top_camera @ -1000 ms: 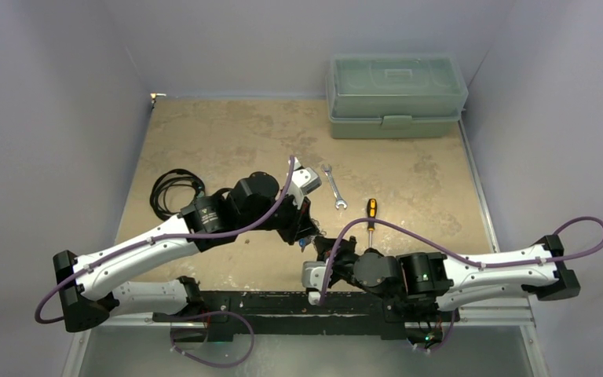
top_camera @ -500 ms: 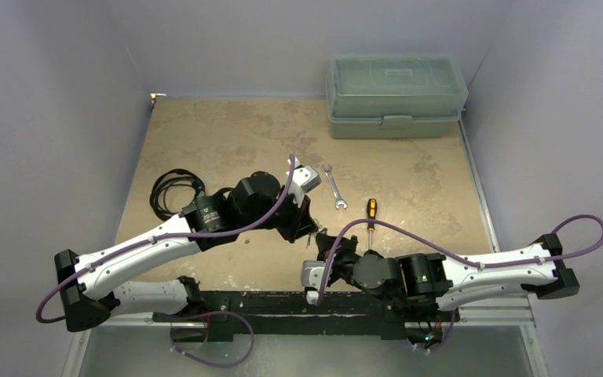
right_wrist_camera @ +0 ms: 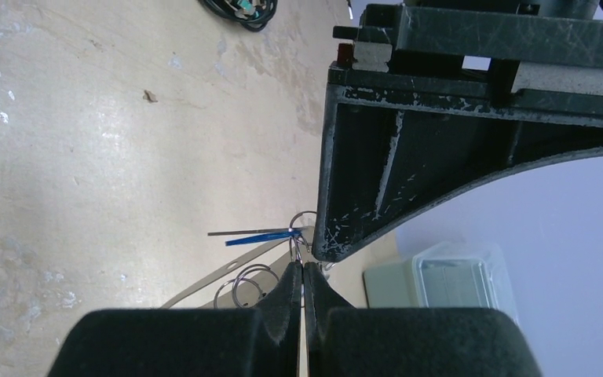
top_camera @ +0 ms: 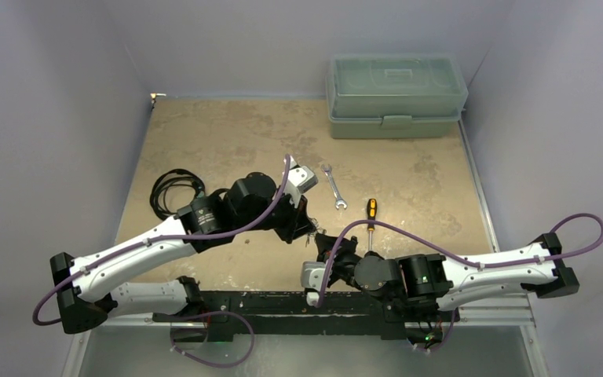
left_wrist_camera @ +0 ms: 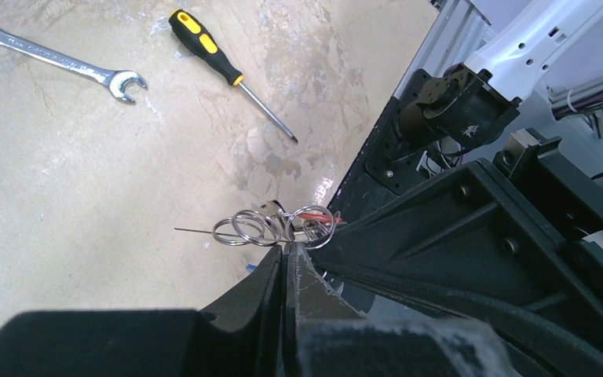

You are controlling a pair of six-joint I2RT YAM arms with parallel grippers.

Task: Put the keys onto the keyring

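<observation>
Left gripper [left_wrist_camera: 286, 265]: shut tight, the keyring [left_wrist_camera: 271, 228] is pinched at its rings.
Right gripper [right_wrist_camera: 302, 275]: shut tight, a ring of the keyring seems pinched.
Where: held above the table [top_camera: 228, 133].
Progress: hooked on or not cannot be told.

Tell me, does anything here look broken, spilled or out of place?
Nothing spilled or broken. The wrench and screwdriver lie loose outside the shut toolbox. The left end effector and right end effector both pinch the tangled keyring.
</observation>
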